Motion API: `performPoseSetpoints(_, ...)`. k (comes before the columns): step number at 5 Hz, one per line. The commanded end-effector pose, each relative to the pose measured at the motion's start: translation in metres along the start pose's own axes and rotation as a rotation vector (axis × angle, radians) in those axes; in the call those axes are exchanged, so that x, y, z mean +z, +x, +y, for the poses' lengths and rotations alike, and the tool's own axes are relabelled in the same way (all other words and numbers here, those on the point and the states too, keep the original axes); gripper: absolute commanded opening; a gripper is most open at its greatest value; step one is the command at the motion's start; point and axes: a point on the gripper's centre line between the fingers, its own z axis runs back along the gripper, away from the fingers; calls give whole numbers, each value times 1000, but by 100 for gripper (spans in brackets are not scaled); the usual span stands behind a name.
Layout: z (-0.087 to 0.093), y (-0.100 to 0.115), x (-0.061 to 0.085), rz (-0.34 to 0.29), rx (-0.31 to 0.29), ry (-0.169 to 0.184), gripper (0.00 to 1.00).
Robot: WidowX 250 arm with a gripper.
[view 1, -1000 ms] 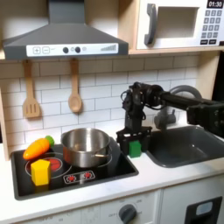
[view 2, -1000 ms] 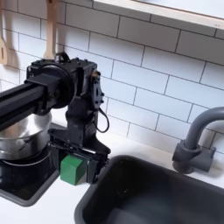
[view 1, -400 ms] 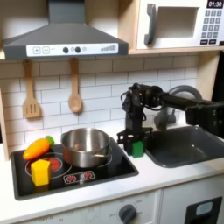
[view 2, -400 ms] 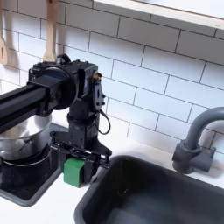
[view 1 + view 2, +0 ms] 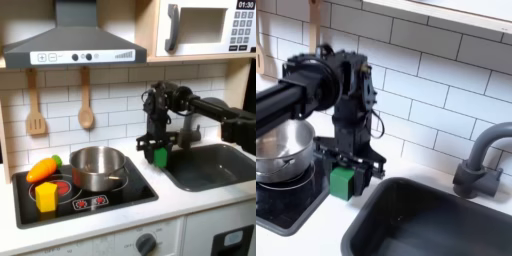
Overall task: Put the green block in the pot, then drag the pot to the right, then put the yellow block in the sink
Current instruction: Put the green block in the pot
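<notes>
My gripper (image 5: 159, 153) is closed on the green block (image 5: 160, 156), which I hold clear of the surface (image 5: 190, 205), pinched between the jaws with its lower part showing below them; in the second exterior view the green block (image 5: 342, 181) sits in my gripper (image 5: 344, 180) just above the counter between the stove and the sink. The pot (image 5: 99, 167) stands on the stovetop (image 5: 120, 195) to my gripper's left in the first exterior view, near but not touching, its mouth open and nothing inside that I can make out. The yellow block (image 5: 46, 196) lies left of the pot near the stove's front edge, beside the toy carrot (image 5: 43, 168), and the sink (image 5: 215, 165) opens just to my gripper's other side in the first exterior view. As I judge it, the risk is the carry: the block is small and the pot's rim stands high, so if I travel sideways too low the cube or my jaws could clip the rim and shove the pot, or knock the block loose. A release short of the pot's middle could bounce the block off the steel onto the stove. Compared with a second ago, I have lifted: the block was down by the surface beside the stove edge, and now it hangs higher with my arm raised, while the pot, carrot and yellow block have not moved.
</notes>
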Motion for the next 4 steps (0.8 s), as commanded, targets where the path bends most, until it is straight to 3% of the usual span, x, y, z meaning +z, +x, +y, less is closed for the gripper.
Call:
performPoseSetpoints(1,5,5,31,-50,27,-9,0)
performPoseSetpoints(3,30,9,64,-105,110,36,0)
performPoseSetpoints(4,52,8,72,-121,171,80,0)
